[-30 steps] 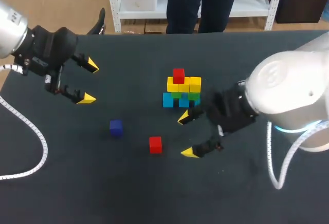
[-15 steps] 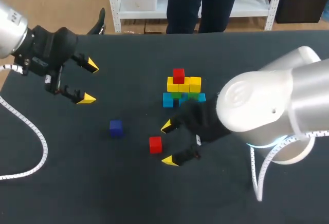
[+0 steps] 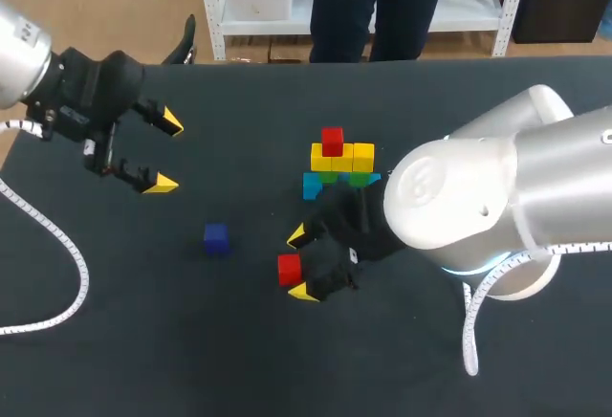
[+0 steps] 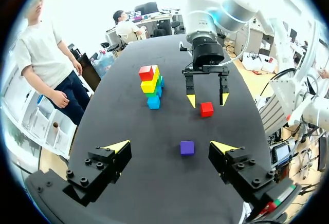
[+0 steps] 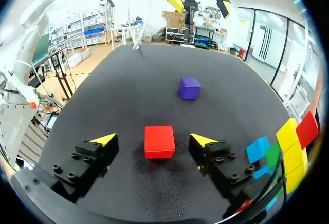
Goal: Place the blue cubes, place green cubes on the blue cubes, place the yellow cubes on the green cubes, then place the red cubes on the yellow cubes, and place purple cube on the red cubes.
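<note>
- Cubes sit on a black worktop (image 3: 143, 340): one stack (image 3: 339, 164) and two loose ones.
- The stack stands near the middle of the worktop, on the side far from the robot. Its blue cubes (image 3: 312, 186) rest on the worktop, with green cubes (image 3: 330, 177) on them and yellow cubes (image 3: 341, 158) on the green. A single top red cube (image 3: 332, 140) sits on the yellow row.
- In the head view the right arm hides part of the stack's lower right side.
- The loose red cube (image 3: 288, 269) lies flat on the worktop, nearer the robot than the stack and apart from it.
- The right hand (image 3: 299, 264) is low over the worktop and released, with one finger on either side of the loose red cube. The right wrist view shows bare worktop between each yellow tip and the cube, so neither finger touches it.
- The purple cube (image 3: 216, 237) lies alone on the worktop, to the left of the loose red cube and well apart from the stack. In the left wrist view it lies ahead of the left hand.
- The left hand (image 3: 166, 152) is released, fingers wide apart, grasping nothing. It hangs over the far left part of the worktop, well apart from every cube.
</note>
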Robot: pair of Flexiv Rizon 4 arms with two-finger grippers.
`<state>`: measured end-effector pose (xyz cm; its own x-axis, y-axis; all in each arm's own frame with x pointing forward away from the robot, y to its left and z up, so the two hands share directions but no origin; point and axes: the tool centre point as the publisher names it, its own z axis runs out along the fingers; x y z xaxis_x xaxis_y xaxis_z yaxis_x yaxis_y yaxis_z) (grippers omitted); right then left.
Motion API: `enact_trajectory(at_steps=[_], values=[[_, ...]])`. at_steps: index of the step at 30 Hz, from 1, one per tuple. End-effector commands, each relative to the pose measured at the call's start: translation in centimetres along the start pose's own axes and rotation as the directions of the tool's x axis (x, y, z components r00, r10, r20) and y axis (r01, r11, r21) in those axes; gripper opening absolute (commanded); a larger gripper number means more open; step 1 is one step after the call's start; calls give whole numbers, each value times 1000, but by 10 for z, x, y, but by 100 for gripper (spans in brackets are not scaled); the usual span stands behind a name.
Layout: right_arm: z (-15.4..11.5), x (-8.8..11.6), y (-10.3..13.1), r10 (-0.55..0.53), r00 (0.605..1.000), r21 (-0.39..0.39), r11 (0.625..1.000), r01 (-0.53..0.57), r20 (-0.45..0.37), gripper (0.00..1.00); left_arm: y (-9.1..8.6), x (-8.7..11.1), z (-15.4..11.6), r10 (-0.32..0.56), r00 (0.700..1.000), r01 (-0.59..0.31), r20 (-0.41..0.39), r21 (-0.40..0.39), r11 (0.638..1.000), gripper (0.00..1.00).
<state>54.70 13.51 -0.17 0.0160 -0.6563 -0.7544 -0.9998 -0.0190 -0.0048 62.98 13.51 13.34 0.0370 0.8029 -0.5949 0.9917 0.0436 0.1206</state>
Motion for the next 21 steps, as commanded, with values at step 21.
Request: enact_trajectory(at_steps=[21], values=[[-54, -13, -11, 14, 1000, 38, 999, -14, 7, 0, -1, 2, -1, 4, 1000, -4, 6, -2, 1000, 100]])
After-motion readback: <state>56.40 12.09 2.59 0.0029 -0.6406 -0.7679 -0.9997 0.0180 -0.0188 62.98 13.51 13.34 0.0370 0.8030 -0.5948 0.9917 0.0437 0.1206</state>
